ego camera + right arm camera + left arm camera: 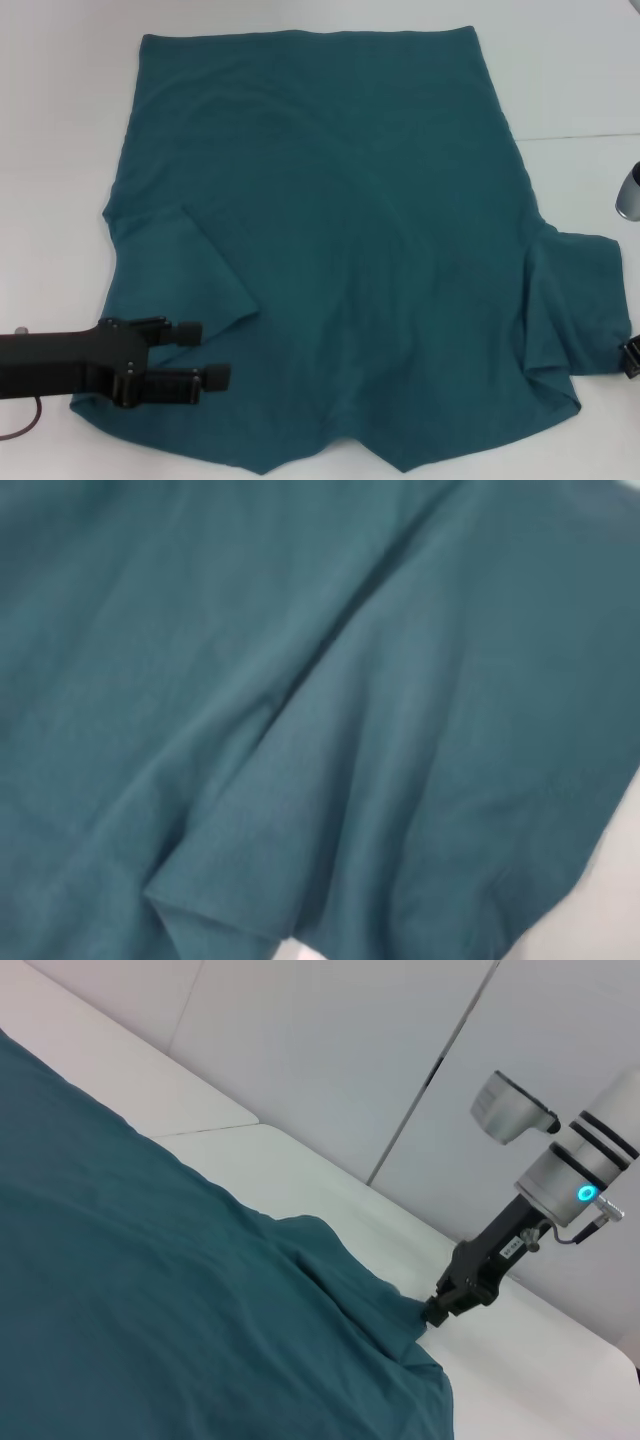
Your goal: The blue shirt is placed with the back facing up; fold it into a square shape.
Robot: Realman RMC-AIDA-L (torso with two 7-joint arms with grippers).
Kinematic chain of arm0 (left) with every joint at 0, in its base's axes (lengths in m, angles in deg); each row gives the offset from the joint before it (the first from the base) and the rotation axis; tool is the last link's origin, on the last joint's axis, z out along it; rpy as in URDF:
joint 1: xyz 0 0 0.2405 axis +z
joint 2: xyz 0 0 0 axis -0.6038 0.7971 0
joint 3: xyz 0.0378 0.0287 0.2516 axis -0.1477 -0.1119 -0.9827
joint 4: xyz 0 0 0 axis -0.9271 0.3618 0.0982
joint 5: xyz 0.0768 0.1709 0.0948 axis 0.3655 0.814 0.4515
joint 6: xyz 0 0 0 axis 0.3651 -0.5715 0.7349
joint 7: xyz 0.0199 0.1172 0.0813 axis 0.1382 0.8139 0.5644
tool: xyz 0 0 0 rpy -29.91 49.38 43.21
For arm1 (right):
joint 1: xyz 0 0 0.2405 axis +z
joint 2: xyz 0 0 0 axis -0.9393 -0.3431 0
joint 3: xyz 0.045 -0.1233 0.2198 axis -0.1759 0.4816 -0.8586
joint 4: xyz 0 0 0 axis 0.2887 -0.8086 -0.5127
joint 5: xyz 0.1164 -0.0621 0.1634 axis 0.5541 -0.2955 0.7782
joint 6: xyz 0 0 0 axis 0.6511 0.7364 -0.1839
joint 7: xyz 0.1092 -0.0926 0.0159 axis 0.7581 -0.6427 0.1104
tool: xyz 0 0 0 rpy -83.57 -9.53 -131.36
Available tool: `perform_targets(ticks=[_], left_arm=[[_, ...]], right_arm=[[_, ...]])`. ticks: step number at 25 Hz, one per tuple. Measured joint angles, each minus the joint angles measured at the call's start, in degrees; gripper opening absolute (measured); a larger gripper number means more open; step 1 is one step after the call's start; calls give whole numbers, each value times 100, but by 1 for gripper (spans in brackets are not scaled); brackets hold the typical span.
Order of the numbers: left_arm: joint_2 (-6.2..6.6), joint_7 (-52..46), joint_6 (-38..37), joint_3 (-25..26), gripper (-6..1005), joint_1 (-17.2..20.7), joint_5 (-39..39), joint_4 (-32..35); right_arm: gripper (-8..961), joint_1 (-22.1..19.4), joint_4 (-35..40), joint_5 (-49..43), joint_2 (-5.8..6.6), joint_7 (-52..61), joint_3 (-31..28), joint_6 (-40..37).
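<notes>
The blue shirt lies spread on the white table with its plain back up and its hem at the far side. Its left sleeve is folded inward over the body. My left gripper hovers open over the shirt's near left corner, fingers pointing right, nothing between them. At the right edge my right gripper sits at the tip of the right sleeve. In the left wrist view the right gripper pinches the sleeve cloth, which lies on the table. Creased shirt cloth fills the right wrist view.
A seam crosses the table at the right. Part of the right arm's grey housing hangs above the table's right side. A thin cable trails under the left arm. White wall panels stand beyond the table.
</notes>
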State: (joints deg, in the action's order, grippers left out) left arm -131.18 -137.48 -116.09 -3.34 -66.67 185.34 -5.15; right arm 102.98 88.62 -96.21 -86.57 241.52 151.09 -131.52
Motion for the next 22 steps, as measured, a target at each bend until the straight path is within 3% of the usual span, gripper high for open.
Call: perform_targets(ticks=[10,14,19,21,22], left_arm=[[0,0,-8,28,906,25,1,0],[-2,-1,-7,33,906,26,-2,0],[-18,-9,-18,39,905,47,-6,0],[-18,-10,-21,43,905,88,-8,0],[-18,-10,-21,43,905,88,-8,0]], right_arm=[[36,-84,775,0,-51,-81,1,-101],[37,-113,1387,-1,-201,-279,125,-110],[37,-108,1930,7,-275,-311,902,-17],[36,-58,2074,13,-301,-278,1587,129],[36,-58,2074,13,-301,-278,1587,129]])
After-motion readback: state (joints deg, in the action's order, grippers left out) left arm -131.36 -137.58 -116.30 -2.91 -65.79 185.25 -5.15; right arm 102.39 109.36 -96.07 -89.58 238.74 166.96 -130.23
